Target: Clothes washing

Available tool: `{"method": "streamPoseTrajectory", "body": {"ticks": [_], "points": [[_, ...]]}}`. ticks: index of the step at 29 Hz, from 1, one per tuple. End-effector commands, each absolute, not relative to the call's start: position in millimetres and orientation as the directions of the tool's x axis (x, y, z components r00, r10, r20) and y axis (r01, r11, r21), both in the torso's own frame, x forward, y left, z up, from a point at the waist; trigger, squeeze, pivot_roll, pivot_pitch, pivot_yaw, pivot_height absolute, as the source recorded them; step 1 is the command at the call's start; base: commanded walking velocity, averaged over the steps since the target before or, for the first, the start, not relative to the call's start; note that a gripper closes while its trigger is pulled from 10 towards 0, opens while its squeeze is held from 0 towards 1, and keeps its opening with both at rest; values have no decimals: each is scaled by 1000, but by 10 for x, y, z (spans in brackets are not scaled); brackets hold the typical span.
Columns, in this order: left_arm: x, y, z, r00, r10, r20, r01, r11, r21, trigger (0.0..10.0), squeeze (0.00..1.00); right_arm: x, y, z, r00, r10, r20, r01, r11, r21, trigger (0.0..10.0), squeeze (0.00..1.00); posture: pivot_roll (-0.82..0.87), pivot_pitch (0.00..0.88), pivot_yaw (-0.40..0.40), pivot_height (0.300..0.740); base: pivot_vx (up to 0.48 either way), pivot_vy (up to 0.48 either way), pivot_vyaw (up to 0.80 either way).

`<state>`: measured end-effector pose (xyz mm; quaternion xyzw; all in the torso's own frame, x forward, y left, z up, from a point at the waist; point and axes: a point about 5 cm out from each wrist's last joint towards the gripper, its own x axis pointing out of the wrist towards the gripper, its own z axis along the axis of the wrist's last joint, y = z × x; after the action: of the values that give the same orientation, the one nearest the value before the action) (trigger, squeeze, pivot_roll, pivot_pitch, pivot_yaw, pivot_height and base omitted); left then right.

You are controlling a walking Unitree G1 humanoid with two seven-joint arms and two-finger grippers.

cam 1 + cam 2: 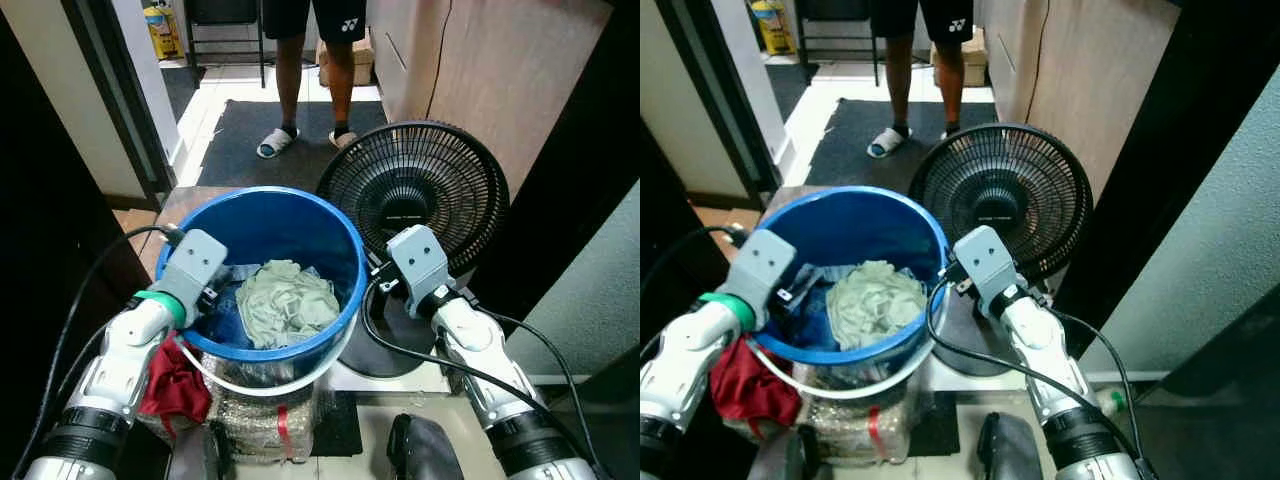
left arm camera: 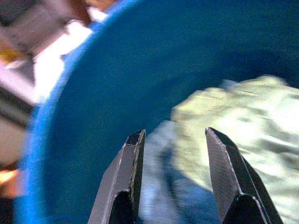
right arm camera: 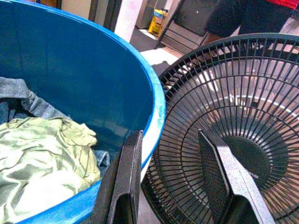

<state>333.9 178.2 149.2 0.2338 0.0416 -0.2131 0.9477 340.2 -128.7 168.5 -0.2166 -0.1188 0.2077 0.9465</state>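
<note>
A blue bucket (image 1: 270, 192) stands right in front of me with a white handle (image 1: 250, 385) hanging at its near side. Inside lie a crumpled pale green garment (image 1: 285, 300) and blue denim (image 1: 225, 322) beneath it. My left gripper (image 2: 173, 133) is open at the bucket's left rim, its fingers pointing inside toward the green garment (image 2: 243, 116) with nothing between them. My right gripper (image 3: 169, 133) is open at the right rim (image 3: 156, 112), one finger on the bucket side and the other in front of the fan.
A black floor fan (image 1: 420, 190) stands close against the bucket's right side. A red cloth (image 1: 175, 385) lies under my left arm. A person (image 1: 310, 70) stands on a dark mat at the back. A wooden panel (image 1: 500, 70) is at the right.
</note>
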Motion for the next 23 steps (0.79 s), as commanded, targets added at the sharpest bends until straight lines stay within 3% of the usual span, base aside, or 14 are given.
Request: {"method": "streamPoseTrajectory", "body": {"ticks": [1, 2, 5, 6, 9, 23], "points": [[3232, 1772, 1135, 860, -389, -331, 495, 795, 350, 10000, 0, 3381, -1279, 1611, 888, 445, 117, -350, 818, -456, 10000, 0, 124, 91, 12, 490, 0, 0, 0], [3205, 1661, 1153, 821, -434, -371, 544, 791, 280, 10000, 0, 3381, -1280, 1611, 888, 444, 118, -348, 818, -457, 10000, 0, 121, 88, 16, 490, 0, 0, 0], [3207, 1570, 1175, 803, -435, -406, 542, 817, 196, 10000, 0, 3378, -1282, 1608, 889, 443, 119, -347, 818, -458, 10000, 0, 120, 85, 18, 490, 0, 0, 0], [3231, 1499, 1194, 797, -422, -432, 505, 858, 94, 10000, 0, 3375, -1282, 1606, 889, 442, 119, -346, 818, -459, 10000, 0, 120, 83, 19, 490, 0, 0, 0], [3260, 1423, 1186, 789, -405, -462, 451, 892, -11, 10000, 0, 3372, -1279, 1605, 889, 443, 120, -346, 818, -460, 10000, 0, 120, 81, 19, 490, 0, 0, 0], [3352, 1540, 1213, 842, -193, -504, 285, 952, 112, 10000, 0, 3381, -1260, 1612, 883, 454, 120, -352, 809, -472, 10000, 0, 120, 77, 15, 490, 0, 0, 0]]}}
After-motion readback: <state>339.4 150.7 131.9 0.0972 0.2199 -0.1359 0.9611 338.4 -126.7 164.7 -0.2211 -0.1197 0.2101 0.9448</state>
